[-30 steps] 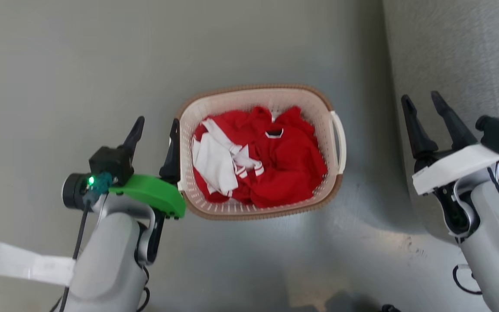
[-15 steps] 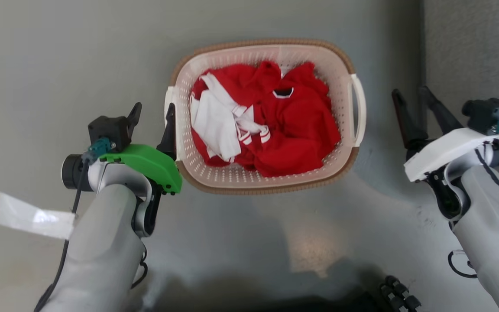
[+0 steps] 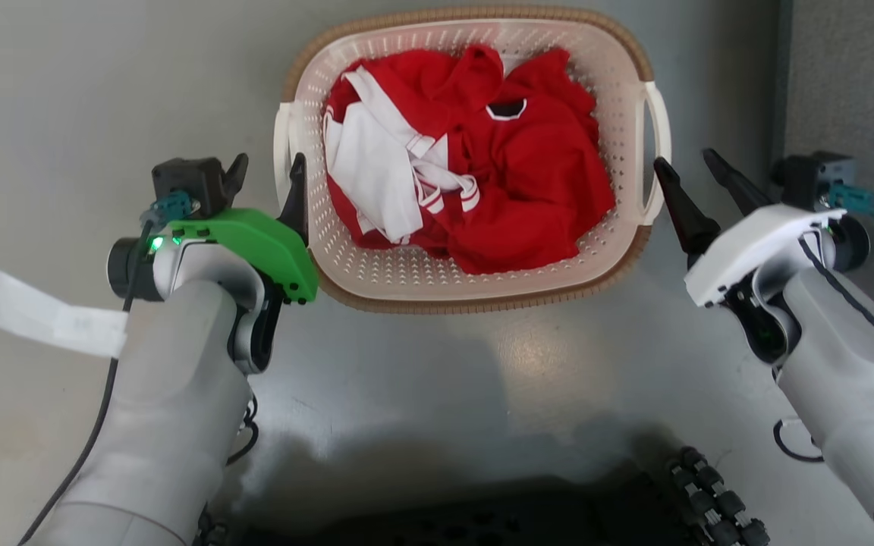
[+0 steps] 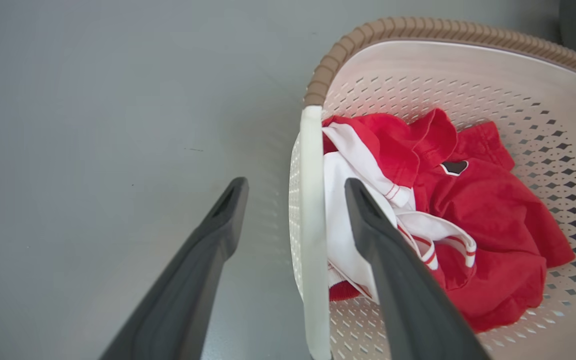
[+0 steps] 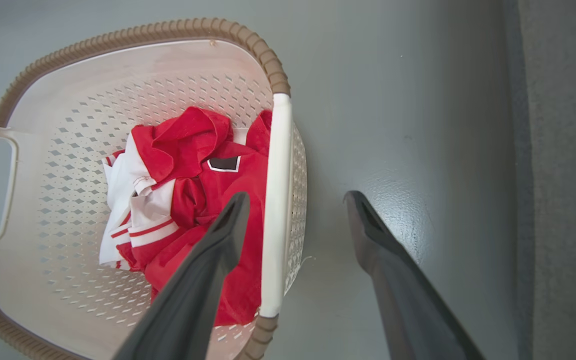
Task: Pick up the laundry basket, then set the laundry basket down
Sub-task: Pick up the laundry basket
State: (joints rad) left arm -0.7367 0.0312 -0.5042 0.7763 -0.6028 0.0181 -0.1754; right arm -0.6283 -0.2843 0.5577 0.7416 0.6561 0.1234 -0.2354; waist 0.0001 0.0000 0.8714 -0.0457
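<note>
On the grey floor (image 3: 103, 76) sits the laundry basket (image 3: 475, 299), red and white clothes (image 3: 528, 189) inside. The left gripper (image 3: 270, 159) stands open astride the left handle (image 4: 313, 225) and the right gripper (image 3: 684, 158) open astride the right handle (image 5: 274, 200), likely so both can clamp for a level lift

A smooth grey floor (image 3: 88, 83) spreads out, with a pale glare patch (image 3: 539, 356) near the bottom; a darker, rough-textured grey surface (image 3: 854, 76) borders it on the right.
</note>
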